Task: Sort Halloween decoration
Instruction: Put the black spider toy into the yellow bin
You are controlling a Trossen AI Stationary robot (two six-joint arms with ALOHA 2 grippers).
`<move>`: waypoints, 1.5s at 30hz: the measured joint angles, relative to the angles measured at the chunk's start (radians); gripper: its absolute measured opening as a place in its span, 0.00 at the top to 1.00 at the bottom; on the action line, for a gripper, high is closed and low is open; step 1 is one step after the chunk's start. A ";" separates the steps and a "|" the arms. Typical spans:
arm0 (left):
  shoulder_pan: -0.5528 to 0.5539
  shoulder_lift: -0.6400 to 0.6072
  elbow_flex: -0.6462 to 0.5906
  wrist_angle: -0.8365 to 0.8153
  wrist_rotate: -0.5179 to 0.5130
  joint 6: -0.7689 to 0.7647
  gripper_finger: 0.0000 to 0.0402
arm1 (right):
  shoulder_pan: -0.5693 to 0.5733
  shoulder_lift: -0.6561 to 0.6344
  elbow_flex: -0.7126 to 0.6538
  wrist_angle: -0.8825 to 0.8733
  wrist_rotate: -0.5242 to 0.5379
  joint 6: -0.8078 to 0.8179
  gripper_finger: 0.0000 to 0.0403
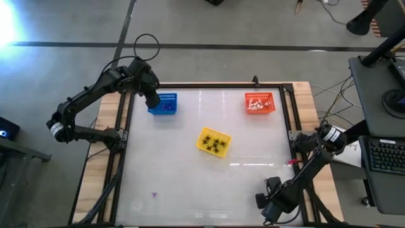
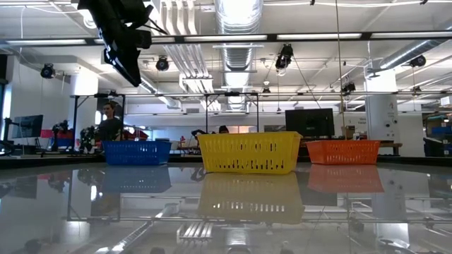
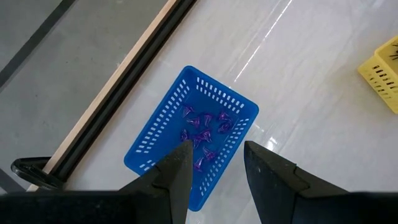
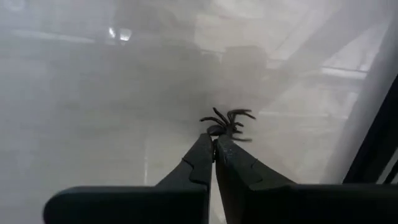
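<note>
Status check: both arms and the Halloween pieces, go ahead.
Right gripper low at the table's near edge, jaws shut on a small black toy spider. Left gripper open over the blue plastic basket of purple bits. Nothing in the way.

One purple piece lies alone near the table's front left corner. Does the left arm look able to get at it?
Probably yes: the left gripper hangs open above the blue basket, and bare table separates it from the purple piece.

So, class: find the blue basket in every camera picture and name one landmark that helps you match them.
High view: blue basket upper left, beside the left hand.
Low view: left of centre.
Left wrist view: centre, purple bits inside, beyond that hand's fingers.
Right wrist view: not in it.
Shared landmark: the yellow basket.
</note>
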 joint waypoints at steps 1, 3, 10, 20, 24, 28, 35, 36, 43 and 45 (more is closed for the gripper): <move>0.000 0.000 0.000 0.000 0.000 0.000 0.68 | 0.000 -0.002 0.009 0.002 0.000 0.000 0.98; 0.000 0.000 0.000 0.000 0.000 0.000 0.68 | 0.000 -0.003 0.025 -0.003 0.003 0.000 0.98; 0.000 0.000 0.000 0.001 0.000 0.000 0.68 | 0.000 -0.008 0.100 -0.058 0.052 -0.013 0.98; 0.000 0.000 0.000 0.002 0.000 0.000 0.68 | -0.037 -0.013 0.196 -0.157 0.173 -0.044 0.98; 0.000 0.000 0.000 0.003 0.000 0.000 0.68 | -0.092 -0.015 0.213 -0.158 0.239 -0.113 0.98; 0.000 -0.003 0.000 -0.014 0.000 0.023 0.68 | -0.162 -0.015 0.226 -0.158 0.268 -0.226 0.98; 0.000 -0.011 0.000 -0.044 0.000 0.060 0.68 | -0.317 -0.028 0.228 -0.162 0.326 -0.478 0.98; 0.000 -0.012 0.000 -0.046 0.000 0.067 0.68 | -0.344 -0.032 0.228 -0.164 0.328 -0.518 0.98; 0.000 -0.013 0.000 -0.051 0.000 0.105 0.68 | -0.539 -0.068 0.228 -0.160 0.340 -0.799 0.98; 0.000 -0.013 0.000 -0.051 0.000 0.114 0.68 | -0.596 -0.069 0.229 -0.151 0.340 -0.877 0.98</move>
